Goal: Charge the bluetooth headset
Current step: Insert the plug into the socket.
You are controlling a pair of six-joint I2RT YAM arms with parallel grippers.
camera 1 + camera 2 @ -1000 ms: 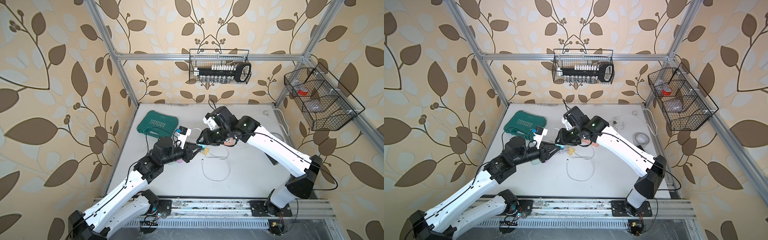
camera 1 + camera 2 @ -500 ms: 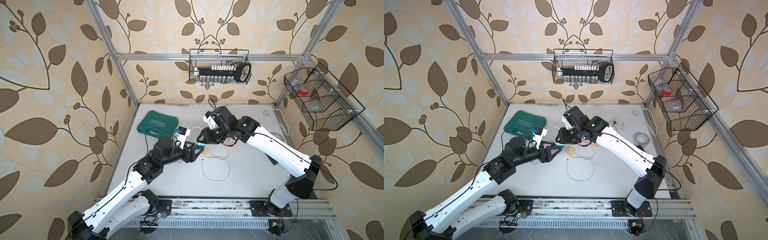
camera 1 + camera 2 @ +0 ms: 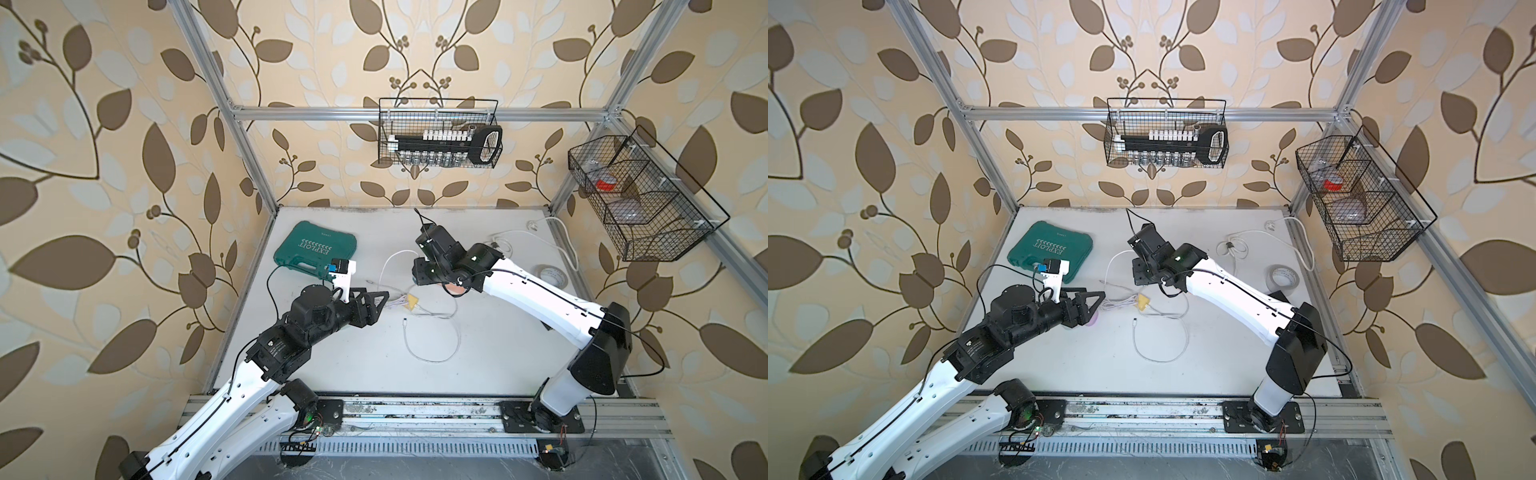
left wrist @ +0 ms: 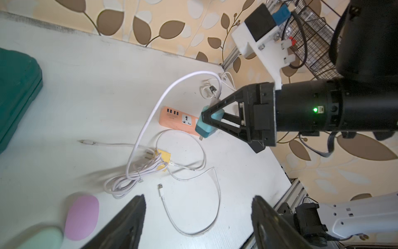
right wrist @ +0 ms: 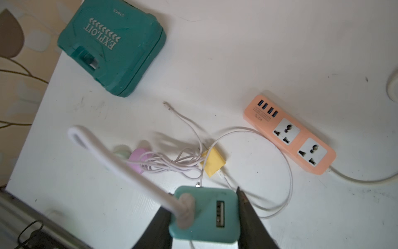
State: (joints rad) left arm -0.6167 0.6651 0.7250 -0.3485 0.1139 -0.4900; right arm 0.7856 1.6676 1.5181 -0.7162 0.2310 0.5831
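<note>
Headset (image 4: 81,217)—seemingly the pink pod—lies on the table (image 4: 86,86) by the open left end effector (image 4: 198,196), while the right end effector (image 5: 204,194) grips the teal charger (image 4: 204,129) with its cable (image 4: 163,94)—presumably bound for the orange power strip (image 5: 288,133).

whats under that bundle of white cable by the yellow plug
The white cable bundle lies across the yellow plug, covering part of its top; its prongs stick out. Elsewhere only the white table shows beneath.
</note>
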